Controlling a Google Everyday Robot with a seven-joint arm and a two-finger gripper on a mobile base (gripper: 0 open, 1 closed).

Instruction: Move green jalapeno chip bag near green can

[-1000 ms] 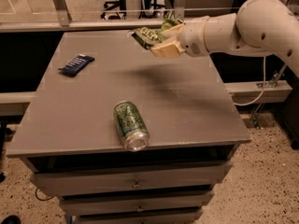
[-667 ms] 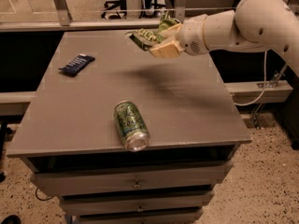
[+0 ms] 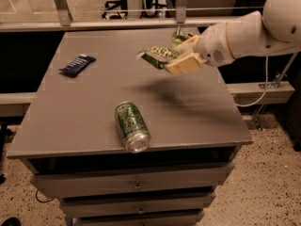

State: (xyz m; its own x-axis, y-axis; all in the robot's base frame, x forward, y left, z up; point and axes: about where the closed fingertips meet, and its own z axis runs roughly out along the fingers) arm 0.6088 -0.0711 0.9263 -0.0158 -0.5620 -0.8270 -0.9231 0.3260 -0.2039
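Above the far right part of the grey table [image 3: 80,102], the gripper [image 3: 175,56] hangs in the air at the end of a white arm [image 3: 240,32] that reaches in from the right edge of the camera view. Its two tan fingers [image 3: 186,64] are clenched on the green jalapeno chip bag [image 3: 157,54], one above the bag and one below it. The bag is crumpled and sticks out to the left of the fingers, and another bit of green shows behind the upper finger. The bag is lifted clear of the tabletop; a soft dark shadow [image 3: 164,92] lies on the surface beneath it.

The green can [image 3: 131,125] lies on its side near the front edge of the table, a little left of the middle. Its shiny silver top faces the front and slightly right. The can is well apart from the held bag, which is farther back and more to the right.

A dark blue bar wrapper [image 3: 77,64] lies flat near the far left part of the table, well apart from both the can and the bag.

Below the tabletop sit stacked grey drawers [image 3: 136,185] with small knobs. A speckled floor [image 3: 268,182] shows to the right, and a pale cable [image 3: 254,100] loops down beside the table there.
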